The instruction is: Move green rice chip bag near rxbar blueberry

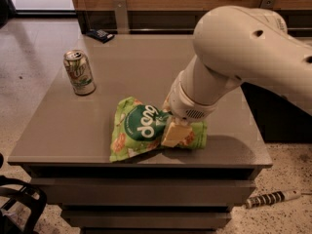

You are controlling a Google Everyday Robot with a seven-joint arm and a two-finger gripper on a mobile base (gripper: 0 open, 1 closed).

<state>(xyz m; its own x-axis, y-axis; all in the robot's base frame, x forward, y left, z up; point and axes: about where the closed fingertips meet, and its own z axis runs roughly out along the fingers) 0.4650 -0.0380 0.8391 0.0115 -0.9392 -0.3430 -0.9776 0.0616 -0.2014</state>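
The green rice chip bag is starting to lift near the front edge of the grey table, its "dang" circle facing up. My gripper is closed on the right half of the bag, gripping it, and the thick white arm comes in from the right and hides the bag's upper right part. The rxbar blueberry, a small dark wrapper, lies at the table's far left corner, well away from the bag.
A green-and-white soda can stands upright on the left side of the table, between the bag and the bar. A wooden wall with metal brackets runs behind the table. A striped tool lies on the floor at lower right.
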